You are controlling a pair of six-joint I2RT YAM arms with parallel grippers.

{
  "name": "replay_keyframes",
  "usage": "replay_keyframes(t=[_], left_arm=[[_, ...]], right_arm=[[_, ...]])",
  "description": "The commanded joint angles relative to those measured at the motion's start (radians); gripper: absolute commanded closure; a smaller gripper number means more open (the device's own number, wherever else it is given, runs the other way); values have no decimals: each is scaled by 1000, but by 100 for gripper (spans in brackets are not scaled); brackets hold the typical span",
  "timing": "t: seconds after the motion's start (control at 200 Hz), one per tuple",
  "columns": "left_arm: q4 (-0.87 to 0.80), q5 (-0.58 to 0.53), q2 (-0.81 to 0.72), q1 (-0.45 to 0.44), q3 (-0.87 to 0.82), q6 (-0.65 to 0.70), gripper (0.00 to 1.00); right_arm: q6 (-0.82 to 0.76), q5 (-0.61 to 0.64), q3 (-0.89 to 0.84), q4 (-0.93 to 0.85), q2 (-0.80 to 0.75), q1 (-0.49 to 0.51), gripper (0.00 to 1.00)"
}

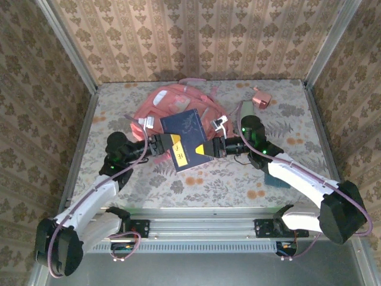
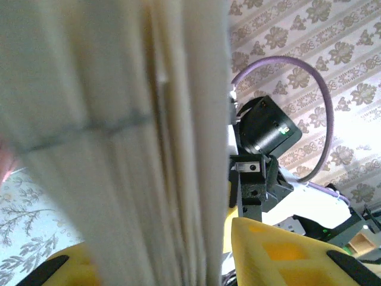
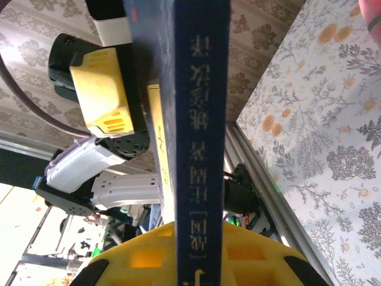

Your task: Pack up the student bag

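Gripping the blue book (image 1: 187, 140) by its spine, R gripper (image 1: 209, 147) was clamped tight. L gripper (image 1: 162, 145) straddled the pages, hold unclear. Book hung over the lower middle of the student bag (image 1: 161, 104).

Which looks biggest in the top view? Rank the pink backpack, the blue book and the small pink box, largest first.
1. the pink backpack, though the book hides part of it.
2. the blue book; it is held up nearer the camera, which flatters its size.
3. the small pink box, clearly smallest.
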Motion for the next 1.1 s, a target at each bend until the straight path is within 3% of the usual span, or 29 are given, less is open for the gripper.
replay_keyframes(t=[0.0, 0.325, 0.425, 0.655, 0.86, 1.095], left_arm=[[92, 52, 20, -33, 0, -11, 64], [120, 52, 26, -28, -4, 3, 89], [105, 45, 8, -11, -11, 2, 88], [108, 1, -15, 39, -38, -17, 72], [132, 7, 6, 29, -26, -24, 78], [153, 15, 53, 9, -23, -33, 77]], right_arm=[[15, -46, -3, 51, -17, -5, 100], [-44, -38, -16, -18, -46, -18, 100], [-45, -33, -20, -21, -48, -26, 100], [-60, -32, -21, -36, -49, -30, 100], [-61, -39, -18, -34, -40, -30, 100], [-47, -44, -17, -17, -39, -30, 100]])
